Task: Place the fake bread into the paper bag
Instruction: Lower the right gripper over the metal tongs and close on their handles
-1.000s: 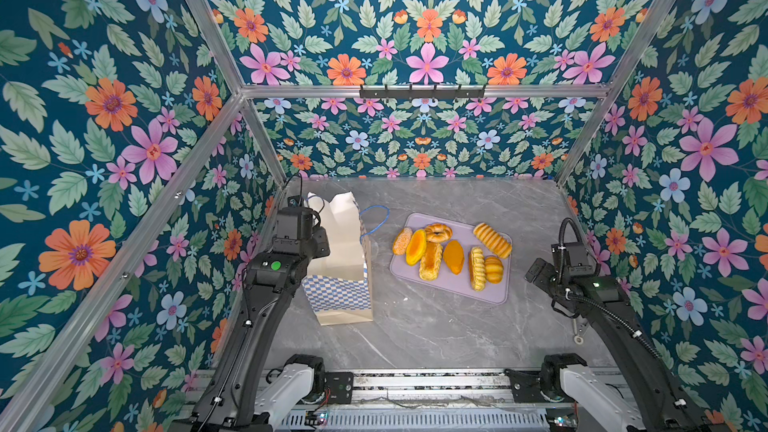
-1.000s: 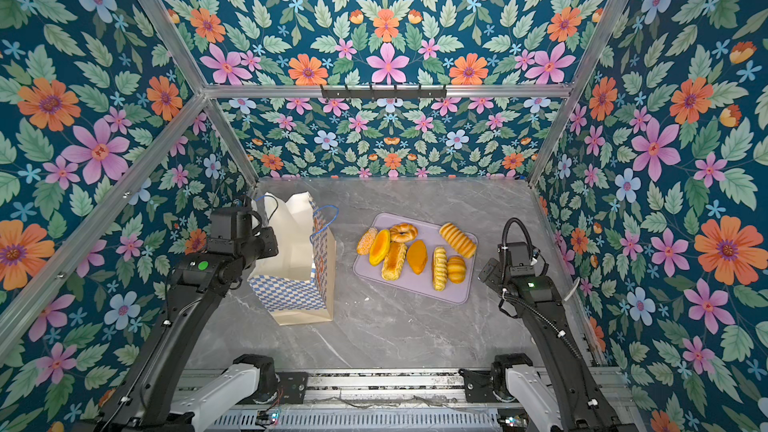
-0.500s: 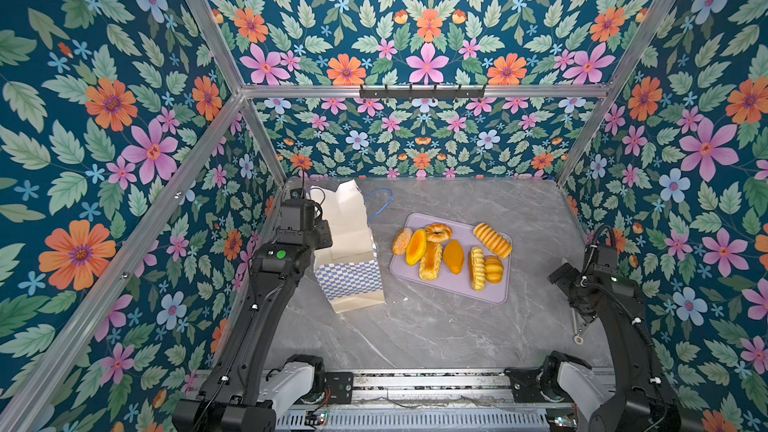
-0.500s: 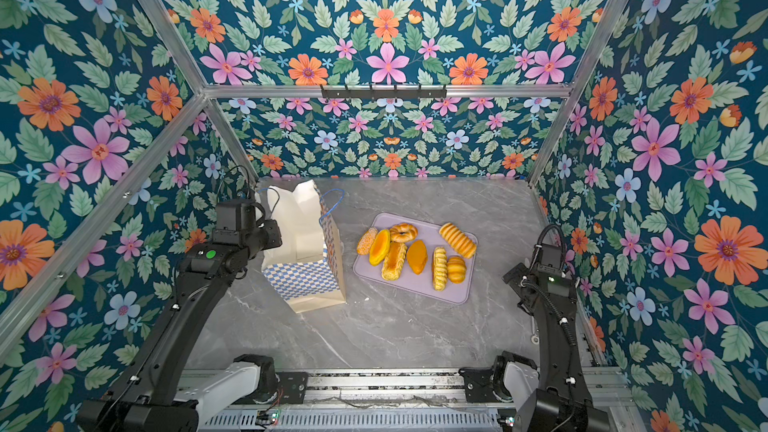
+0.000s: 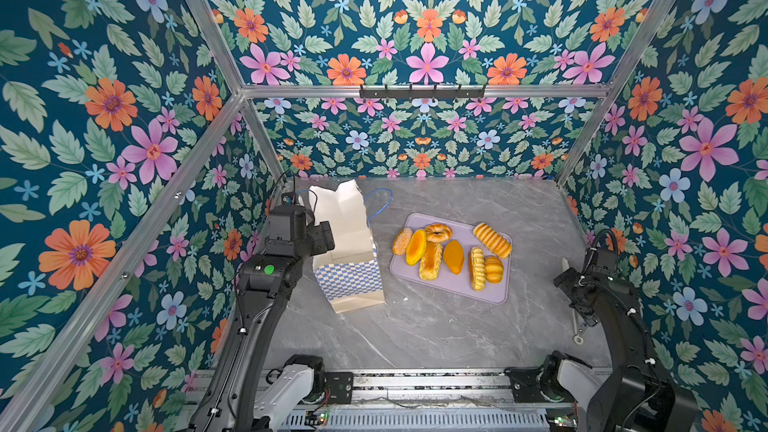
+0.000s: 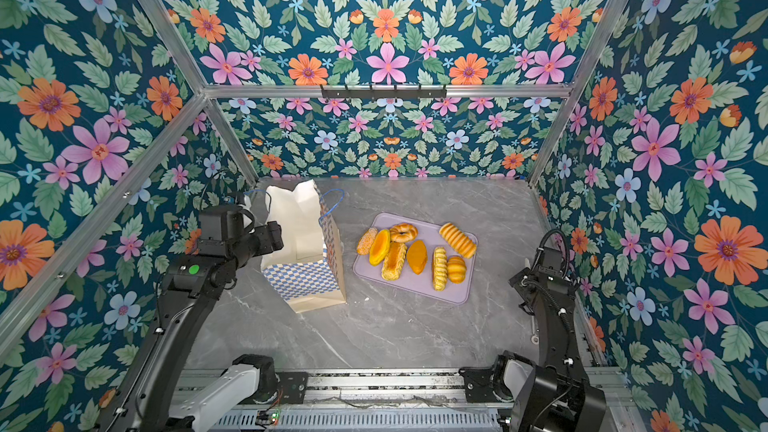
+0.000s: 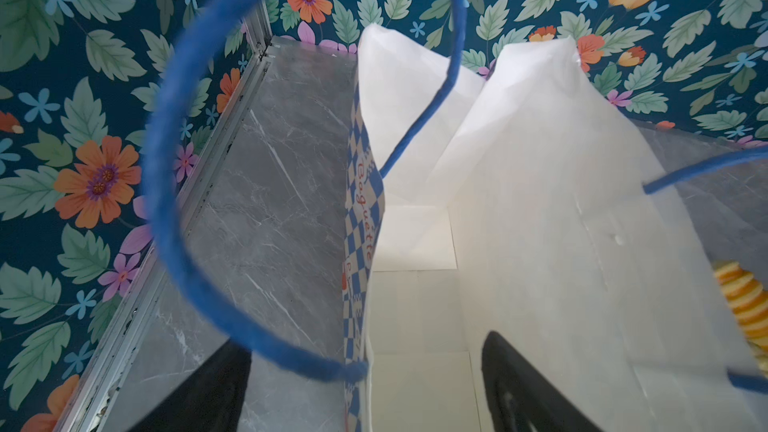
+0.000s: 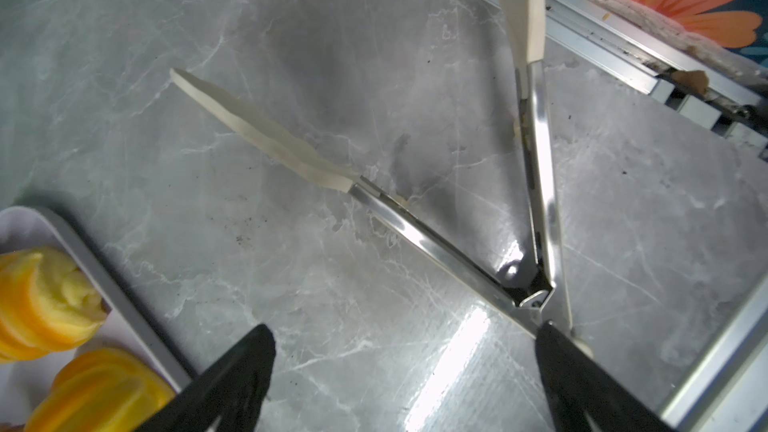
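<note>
At centre frame in both top views: bread (image 5: 431, 260) on tray (image 5: 463, 234), bag (image 5: 349, 280) upright just left of it.
Count: eight breads, one bag, one tray, one tongs (image 8: 436, 251). Bag interior shows empty. Breads look light, rigid, glossy, probably slippery; grip across the narrow middle. Left gripper (image 7: 365, 342): jaws spread, straddling the bag's wall, holding nothing. Right gripper (image 8: 399, 338): jaws spread, empty, above the tongs.

Red script "Baguette" on the blue-checkered outer side of the paper bag (image 7: 519, 222), left wrist view.
</note>
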You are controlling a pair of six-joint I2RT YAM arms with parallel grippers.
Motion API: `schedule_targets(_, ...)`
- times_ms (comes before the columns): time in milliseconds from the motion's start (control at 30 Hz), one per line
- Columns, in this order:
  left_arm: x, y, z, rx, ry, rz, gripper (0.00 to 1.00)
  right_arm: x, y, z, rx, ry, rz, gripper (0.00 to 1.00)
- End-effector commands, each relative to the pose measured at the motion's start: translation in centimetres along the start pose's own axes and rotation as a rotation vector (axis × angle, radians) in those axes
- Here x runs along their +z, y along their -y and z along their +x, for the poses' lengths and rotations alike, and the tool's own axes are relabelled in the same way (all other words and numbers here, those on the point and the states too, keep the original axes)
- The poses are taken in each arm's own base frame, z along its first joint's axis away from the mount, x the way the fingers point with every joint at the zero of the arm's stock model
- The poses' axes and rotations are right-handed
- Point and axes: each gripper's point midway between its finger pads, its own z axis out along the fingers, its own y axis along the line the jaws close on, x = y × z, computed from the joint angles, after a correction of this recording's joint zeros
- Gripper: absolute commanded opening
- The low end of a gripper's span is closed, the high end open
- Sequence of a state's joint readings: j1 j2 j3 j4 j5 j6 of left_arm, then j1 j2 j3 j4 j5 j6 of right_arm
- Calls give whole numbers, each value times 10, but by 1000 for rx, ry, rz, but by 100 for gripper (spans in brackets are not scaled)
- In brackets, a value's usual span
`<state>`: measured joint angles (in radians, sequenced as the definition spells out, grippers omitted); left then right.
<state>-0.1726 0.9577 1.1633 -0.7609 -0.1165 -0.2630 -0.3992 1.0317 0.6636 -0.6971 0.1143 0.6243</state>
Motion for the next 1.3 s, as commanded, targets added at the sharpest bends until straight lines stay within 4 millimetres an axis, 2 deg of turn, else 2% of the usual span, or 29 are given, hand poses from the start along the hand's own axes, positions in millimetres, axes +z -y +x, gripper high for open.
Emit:
schedule_targets(0,-9,0,6,-3,-22,13,100,5,-2,-12,7,35,-18,98)
schedule_targets(200,-21,5,2,-26,-11,50,100,18,-13,-17,-17,30,-57,99)
schedule_targets(400,-24,9,0,-44,-9,73,100,33,-20,-13,-23,-4,-76,99)
schedule_targets(767,-27,11,-9,-51,10,80,100,37,-52,3,17,-84,-254,96)
schedule_targets(1000,-26,10,-9,-50,13,78,100,27,-89,17,-50,-121,-316,93)
schedule_targets(1133,-24,11,-7,-49,17,83,100,13,-91,15,-41,-129,-306,92)
schedule_targets(1267,-18,14,-6,-45,24,99,100,-9,-79,14,-32,-135,-258,92)
